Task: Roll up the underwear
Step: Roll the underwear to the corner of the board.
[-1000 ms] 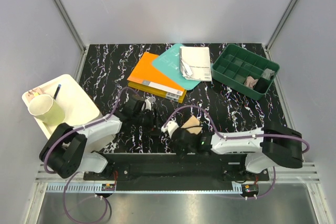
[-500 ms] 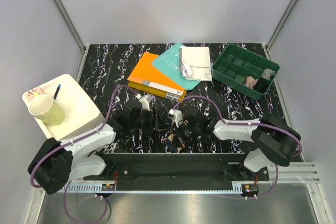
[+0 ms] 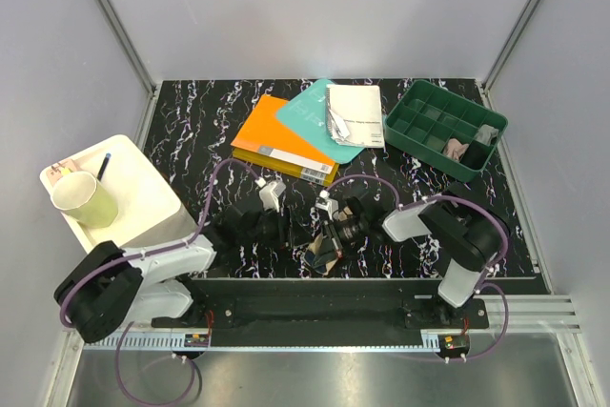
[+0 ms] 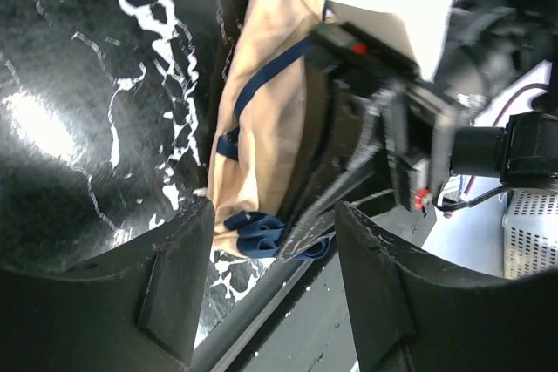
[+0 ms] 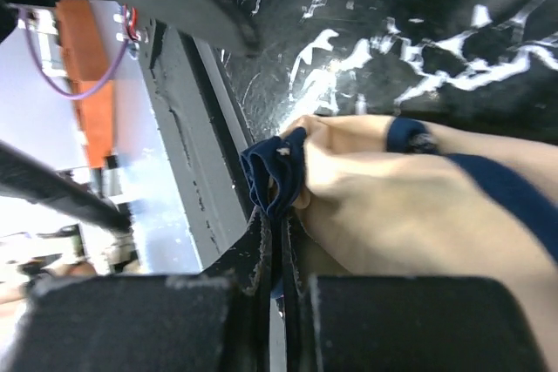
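Over the last second the beige underwear (image 3: 321, 252) comes down to the near edge of the table (image 3: 191, 121), and my right arm folds back over it, so the cloth now lies bunched between the two arms; I judge the roll is barely begun, with no tight cylinder formed yet. My right gripper (image 5: 277, 215) is clamped hard on the navy edging (image 5: 270, 176) at the fabric's near corner. Just beyond it, my left gripper (image 4: 275, 250) has moved in beside the cloth, jaws about half apart, framing the navy hem but pinching nothing that I can see.
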`<state>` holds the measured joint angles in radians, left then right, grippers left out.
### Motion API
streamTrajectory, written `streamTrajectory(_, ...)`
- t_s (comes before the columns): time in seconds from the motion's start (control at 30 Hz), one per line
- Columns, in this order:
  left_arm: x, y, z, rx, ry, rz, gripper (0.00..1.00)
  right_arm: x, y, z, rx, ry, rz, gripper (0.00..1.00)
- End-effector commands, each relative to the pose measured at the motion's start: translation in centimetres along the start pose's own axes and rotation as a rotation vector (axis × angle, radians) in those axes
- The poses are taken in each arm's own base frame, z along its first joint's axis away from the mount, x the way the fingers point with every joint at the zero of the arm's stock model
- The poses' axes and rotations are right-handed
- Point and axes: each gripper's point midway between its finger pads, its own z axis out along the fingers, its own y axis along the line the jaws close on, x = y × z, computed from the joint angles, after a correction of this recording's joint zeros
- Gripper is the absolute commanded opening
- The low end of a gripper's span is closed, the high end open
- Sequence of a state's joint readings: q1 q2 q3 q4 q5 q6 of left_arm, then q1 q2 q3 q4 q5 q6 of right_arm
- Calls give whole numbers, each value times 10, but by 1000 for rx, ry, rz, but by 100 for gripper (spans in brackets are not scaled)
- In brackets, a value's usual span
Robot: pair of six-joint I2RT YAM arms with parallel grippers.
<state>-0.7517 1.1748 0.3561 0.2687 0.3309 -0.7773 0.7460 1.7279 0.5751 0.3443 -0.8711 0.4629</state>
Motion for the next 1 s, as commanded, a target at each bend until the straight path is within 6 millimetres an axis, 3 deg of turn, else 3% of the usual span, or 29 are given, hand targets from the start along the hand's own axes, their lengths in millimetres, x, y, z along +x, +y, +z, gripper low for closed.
streamTrajectory(0.0,-10,-8,6,59,-54,66,60,-10,0,-4,-83,-22,40,0)
streamTrajectory(0.47,7,0,25,69,54,73,55,-10,-32,-2,-116,2,222,0)
streamTrajectory(0.73,10,9,35,32,97,71,49,-10,-33,-3,-142,11,243,0)
streamTrajectory(0.8,11,13,40,10,117,60,37,-10,-32,-3,-148,11,244,0)
streamTrajectory(0.83,11,14,43,3,127,59,26,-12,-32,-3,-149,9,244,0)
streamTrajectory(0.97,20,23,45,-42,190,45,7,-13,-32,-5,-146,2,249,0)
